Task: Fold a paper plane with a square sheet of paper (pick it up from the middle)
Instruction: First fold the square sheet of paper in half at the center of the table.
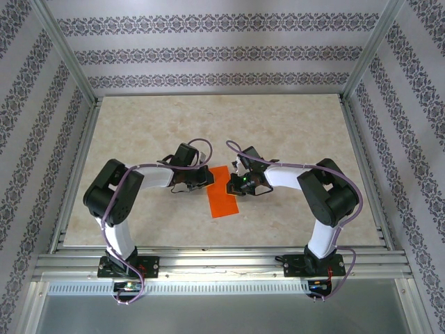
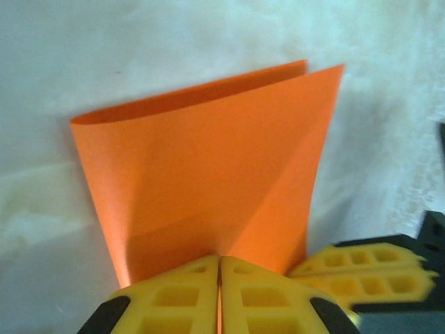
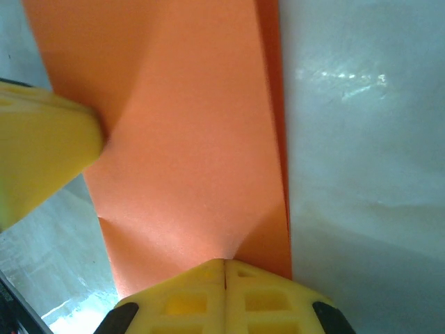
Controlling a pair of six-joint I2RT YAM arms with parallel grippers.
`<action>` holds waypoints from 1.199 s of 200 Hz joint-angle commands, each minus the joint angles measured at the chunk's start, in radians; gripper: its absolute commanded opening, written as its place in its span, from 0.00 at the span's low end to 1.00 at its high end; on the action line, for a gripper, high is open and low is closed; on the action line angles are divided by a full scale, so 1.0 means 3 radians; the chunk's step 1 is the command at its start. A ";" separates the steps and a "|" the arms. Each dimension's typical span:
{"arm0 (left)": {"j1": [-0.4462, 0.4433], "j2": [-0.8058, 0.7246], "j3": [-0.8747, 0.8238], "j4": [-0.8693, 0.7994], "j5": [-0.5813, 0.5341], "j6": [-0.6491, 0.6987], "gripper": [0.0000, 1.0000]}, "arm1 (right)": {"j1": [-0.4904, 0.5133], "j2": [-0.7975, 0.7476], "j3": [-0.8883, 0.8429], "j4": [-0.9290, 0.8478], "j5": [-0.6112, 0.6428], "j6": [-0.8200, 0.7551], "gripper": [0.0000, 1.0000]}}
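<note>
The square sheet of paper (image 1: 222, 193), folded double into a long strip, lies on the table (image 1: 292, 132) with its long axis running from near to far, a little slanted. Its near end is free. Farther along, the left gripper (image 2: 220, 261), slightly open, is at its left long edge, and the right gripper (image 3: 224, 263) pinches the opposite edge; both are equally close, so the next fold probably needs both

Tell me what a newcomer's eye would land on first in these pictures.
The bright orange sheet of paper, folded double, sits mid-table between the two arms and stands out sharply against the pale table. The left end effector and the right end effector, both yellow, reach it from opposite sides.
</note>
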 commanded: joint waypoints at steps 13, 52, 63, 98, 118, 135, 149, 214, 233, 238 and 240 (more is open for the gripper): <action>0.0054 0.0180 -0.0101 -0.0018 0.0003 0.0115 0.10 | 0.0011 0.0103 -0.0163 -0.0406 0.0351 -0.0054 0.00; 0.0091 0.0089 -0.0145 0.0024 0.0019 0.0086 0.11 | 0.0011 0.0089 -0.0152 -0.0435 0.0352 -0.0074 0.00; 0.0097 0.0032 -0.0060 -0.0048 0.0024 0.0107 0.11 | 0.0006 0.0087 -0.0142 -0.0451 0.0358 -0.0084 0.00; 0.0159 0.0022 0.0203 -0.0159 0.0055 0.0148 0.12 | 0.0000 0.0077 -0.0119 -0.0469 0.0358 -0.0090 0.00; 0.0193 0.0038 0.0264 -0.0171 0.0021 0.0149 0.12 | -0.0002 0.0072 -0.0114 -0.0481 0.0360 -0.0095 0.00; 0.0212 0.0063 0.0249 -0.0121 -0.0016 0.0136 0.14 | -0.0005 0.0060 -0.0131 -0.0478 0.0363 -0.0091 0.00; 0.0238 0.0185 0.0300 -0.0118 0.0098 0.0139 0.14 | -0.0005 0.0071 -0.0143 -0.0460 0.0358 -0.0085 0.00; 0.0342 0.0326 0.0155 -0.0104 -0.0095 0.0159 0.13 | -0.0008 0.0072 -0.0185 -0.0457 0.0360 -0.0095 0.00; 0.0417 0.0332 0.0149 -0.0066 -0.0104 0.0075 0.13 | -0.0005 0.0071 -0.0190 -0.0455 0.0363 -0.0099 0.00; 0.0435 0.0341 0.0160 -0.0066 -0.0101 0.0060 0.13 | -0.0005 0.0077 -0.0190 -0.0454 0.0363 -0.0093 0.00; 0.0438 0.0344 0.0174 -0.0065 -0.0099 0.0052 0.13 | -0.0005 0.0077 -0.0190 -0.0453 0.0363 -0.0095 0.00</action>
